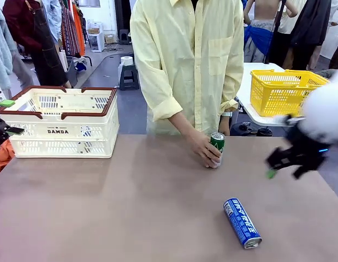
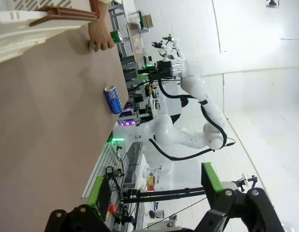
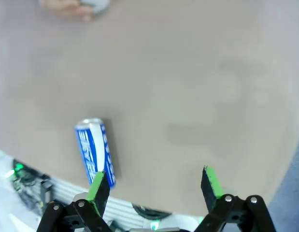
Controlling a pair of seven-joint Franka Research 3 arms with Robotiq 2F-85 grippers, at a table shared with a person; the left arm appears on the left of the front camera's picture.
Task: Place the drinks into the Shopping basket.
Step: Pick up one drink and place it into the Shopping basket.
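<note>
Found the right gripper (image 3: 154, 180) spread wide with nothing between its green pads, raised over the right side of the table (image 1: 130, 207). Logged the blue can (image 3: 95, 154) on its side on the tabletop, apart from that gripper and outside the gap between its fingers, close by one fingertip in the right wrist view. Placed the same can, from the front, on the near right part of the table, nearer the camera than the gripper and to its left, silver top toward the near edge. Found the left gripper (image 2: 154, 186) likewise released and empty, at the table's left side and well apart from both cans. Counted two drinks: one blue, one green. Saw the green can (image 1: 217, 143) upright near the far edge, wrapped by the person's hand (image 1: 204, 150). Counted two baskets: the Shopping basket (image 1: 62, 131) on the far left corner of the table, open top up, and a yellow basket (image 1: 283, 93) on another surface behind. Noted bare tabletop across the middle between the Shopping basket and both cans. Noted the blue can close to the near edge.
</note>
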